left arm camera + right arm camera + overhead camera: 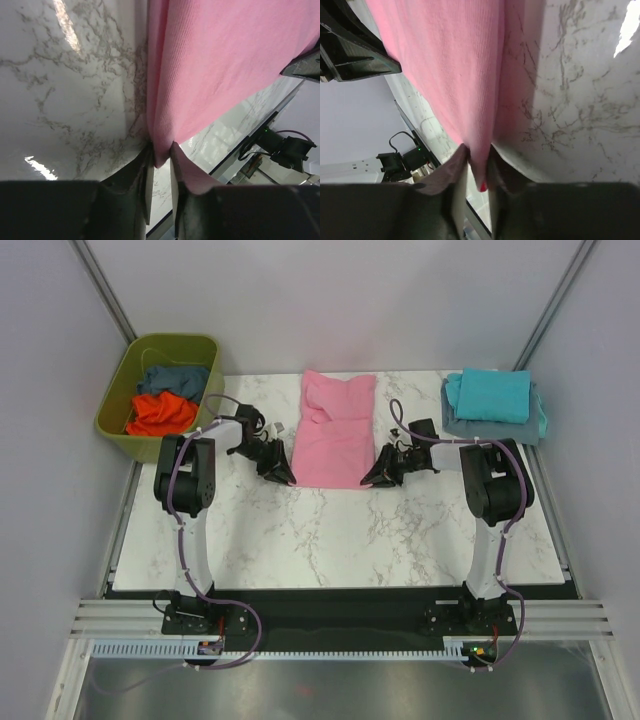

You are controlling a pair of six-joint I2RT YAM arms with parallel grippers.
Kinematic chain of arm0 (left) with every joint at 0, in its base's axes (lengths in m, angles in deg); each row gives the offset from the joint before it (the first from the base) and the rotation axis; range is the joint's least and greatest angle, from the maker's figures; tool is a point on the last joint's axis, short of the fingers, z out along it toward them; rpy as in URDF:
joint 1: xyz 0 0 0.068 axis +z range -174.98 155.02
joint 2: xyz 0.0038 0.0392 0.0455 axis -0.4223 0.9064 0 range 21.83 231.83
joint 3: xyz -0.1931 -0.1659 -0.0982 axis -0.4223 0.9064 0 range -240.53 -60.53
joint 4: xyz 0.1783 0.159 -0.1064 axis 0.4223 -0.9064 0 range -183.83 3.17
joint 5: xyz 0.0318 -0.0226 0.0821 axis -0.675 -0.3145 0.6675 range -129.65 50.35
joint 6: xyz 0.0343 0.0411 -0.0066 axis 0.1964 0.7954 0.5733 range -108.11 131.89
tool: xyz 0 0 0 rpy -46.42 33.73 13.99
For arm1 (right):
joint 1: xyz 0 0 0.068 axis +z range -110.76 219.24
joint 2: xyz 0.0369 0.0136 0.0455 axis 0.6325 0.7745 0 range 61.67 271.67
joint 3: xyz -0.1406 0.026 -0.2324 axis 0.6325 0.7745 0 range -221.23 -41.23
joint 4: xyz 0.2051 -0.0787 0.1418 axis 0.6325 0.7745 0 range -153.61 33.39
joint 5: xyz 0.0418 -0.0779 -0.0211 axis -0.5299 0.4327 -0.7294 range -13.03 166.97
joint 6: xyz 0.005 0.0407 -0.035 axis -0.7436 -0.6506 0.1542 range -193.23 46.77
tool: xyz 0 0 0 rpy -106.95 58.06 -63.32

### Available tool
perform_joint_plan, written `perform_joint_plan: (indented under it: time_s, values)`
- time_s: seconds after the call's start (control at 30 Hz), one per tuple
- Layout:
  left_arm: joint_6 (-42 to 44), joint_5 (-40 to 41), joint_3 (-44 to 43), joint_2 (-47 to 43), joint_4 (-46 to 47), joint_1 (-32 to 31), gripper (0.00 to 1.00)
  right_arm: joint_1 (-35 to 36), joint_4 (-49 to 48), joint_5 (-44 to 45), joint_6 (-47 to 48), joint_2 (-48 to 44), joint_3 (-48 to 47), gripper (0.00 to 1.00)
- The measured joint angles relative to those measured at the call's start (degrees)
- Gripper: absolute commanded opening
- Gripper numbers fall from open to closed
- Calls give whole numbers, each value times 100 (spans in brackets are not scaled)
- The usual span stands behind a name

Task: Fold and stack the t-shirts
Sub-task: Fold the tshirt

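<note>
At the far left, off the table's [330,540] corner, a green tub [112,410] is holding a blue shirt [178,377] and an orange shirt [160,413], both bunched up, the orange one lying nearer the arms.

The left gripper [280,475] is reaching down to the near left corner of the pink shirt [335,430]. In the left wrist view its fingers [146,175] are standing almost together, pinching that corner [159,152] just above the marble.

The pink shirt is lying flat in the middle of the table as a long folded strip, running away from the arms, with its near edge between the two grippers.

The right gripper [378,477] is meeting the near right corner. In the right wrist view its fingers [461,175] are closing tightly on the cloth [481,172], which is filling the narrow gap between them.

At the far right, a folded turquoise shirt [490,395] is resting on top of a folded grey-blue shirt [535,427], well apart from the pink one.
</note>
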Motion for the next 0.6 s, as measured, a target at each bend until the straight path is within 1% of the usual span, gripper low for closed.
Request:
perform_joint_plan:
  time_s: [0.03,0.07,0.13,0.3,0.4,0.6]
  values:
    - [-4,-7,22,0,13,0,19,0,4,0,9,0,4,19]
    - [-11,-7,39,0,26,-2,15,0,2,2,4,0,15,14]
    - [-22,-15,74,0,61,-7,3,-2,9,11,13,0,28,8]
    - [-31,-55,129,-33,96,-42,3,-22,35,26,28,-98,37,7]
    - [-31,-48,299,-232,111,-98,3,-61,138,28,83,-387,94,6]
    - [-31,-42,741,-1222,90,-345,3,-105,328,13,149,-1394,501,6]
